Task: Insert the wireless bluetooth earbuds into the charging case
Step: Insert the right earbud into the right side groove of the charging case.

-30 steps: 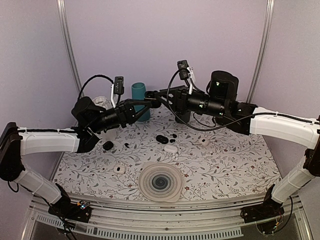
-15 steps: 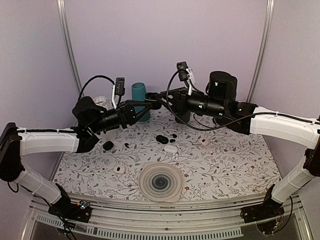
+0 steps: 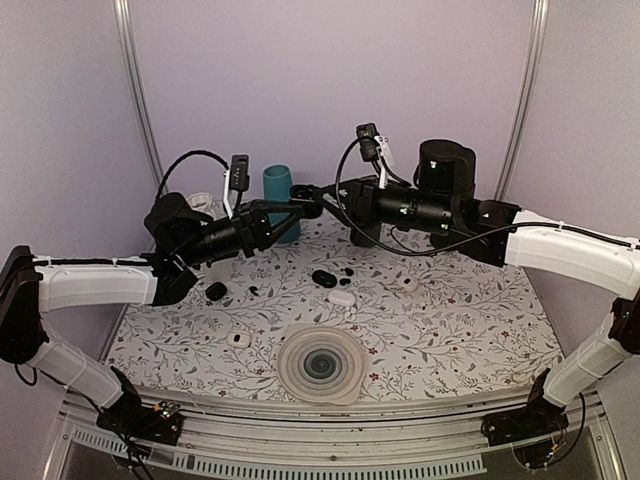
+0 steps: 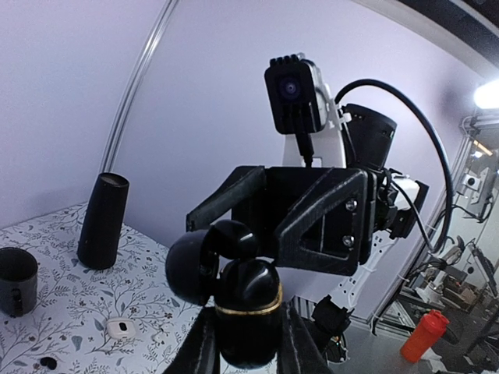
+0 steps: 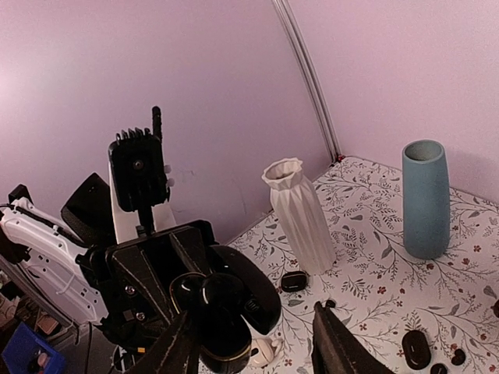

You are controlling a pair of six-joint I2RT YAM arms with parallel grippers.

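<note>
My left gripper [image 4: 248, 331] is shut on a glossy black charging case [image 4: 248, 312] with a gold rim, held in the air with its lid [image 4: 191, 265] swung open. A black earbud [image 4: 234, 238] sits at the case's mouth. In the right wrist view the same case [image 5: 226, 343] shows rounded earbuds [image 5: 204, 292] in its top. My right gripper [image 5: 256, 312] faces it, open; one finger [image 5: 181, 347] is against the case, the other stands apart. The two grippers meet above the table's back [image 3: 312, 200]. More earbuds [image 3: 349, 270] lie loose on the table.
A teal vase [image 3: 278, 200], a white ribbed vase [image 5: 300, 214] and a black vase [image 4: 101, 222] stand at the back. Other cases lie on the floral table: black [image 3: 323, 278], white [image 3: 341, 297], white [image 3: 237, 339]. A round swirl mat [image 3: 320, 365] lies near the front.
My right gripper's fingers have spread apart at the case and the right arm has barely moved. The left arm and the case have stayed put.
</note>
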